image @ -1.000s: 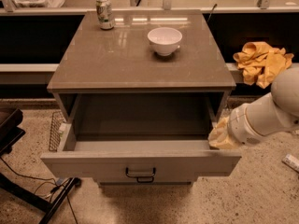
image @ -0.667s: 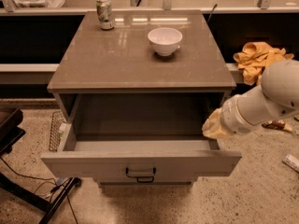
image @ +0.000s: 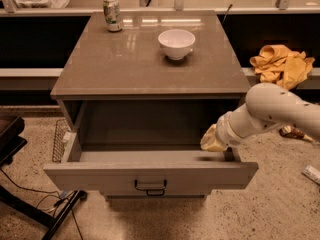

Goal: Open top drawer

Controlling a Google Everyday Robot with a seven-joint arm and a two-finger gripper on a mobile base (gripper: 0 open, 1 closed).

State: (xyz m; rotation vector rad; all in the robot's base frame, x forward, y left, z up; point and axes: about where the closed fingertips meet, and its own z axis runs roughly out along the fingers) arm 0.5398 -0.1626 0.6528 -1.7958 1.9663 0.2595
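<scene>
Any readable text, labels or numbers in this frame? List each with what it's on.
No text reads clearly.
Green-and-white drinks can at the grey countertop's back left: label print, too blurred to read.
White ceramic bowl, open grey-beige top drawer and the cream tool at the drawer's right inner edge: no markings visible.

A: The arm (image: 272, 111), casing?
B: White, smooth, rounded shell; a few small dark dots; ringed collar at the wrist.
A: The pincer (image: 212, 139)?
B: Cream-yellow, lumpy, at the arm's tip, over the top drawer's (image: 150, 176) right side.
</scene>
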